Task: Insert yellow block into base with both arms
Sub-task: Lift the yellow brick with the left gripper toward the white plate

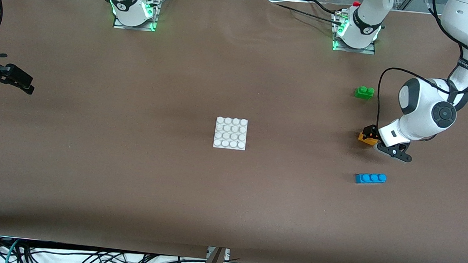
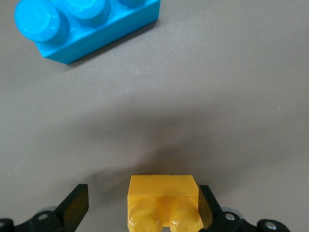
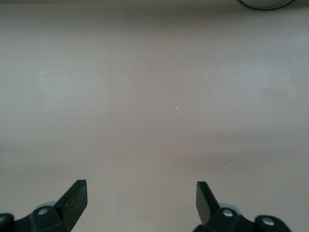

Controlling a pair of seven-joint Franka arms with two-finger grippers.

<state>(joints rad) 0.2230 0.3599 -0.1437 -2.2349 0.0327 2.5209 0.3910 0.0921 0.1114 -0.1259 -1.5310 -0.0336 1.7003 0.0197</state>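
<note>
Straddling the small orange-yellow two-stud block [image 2: 163, 203] on the table between green brick [image 1: 364, 92] and blue brick [image 1: 370, 178], the left gripper [image 2: 142, 208] gapes wide, one finger touching it, while the right gripper [image 3: 141, 200] waits open

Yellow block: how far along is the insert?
Early. Done: the left gripper has reached the yellow block and straddles it, open, one finger touching, a gap at the other. Next: closing on it. Left: lift, carry and press onto the base, still bare mid-table. The right gripper waits open at its end.
</note>
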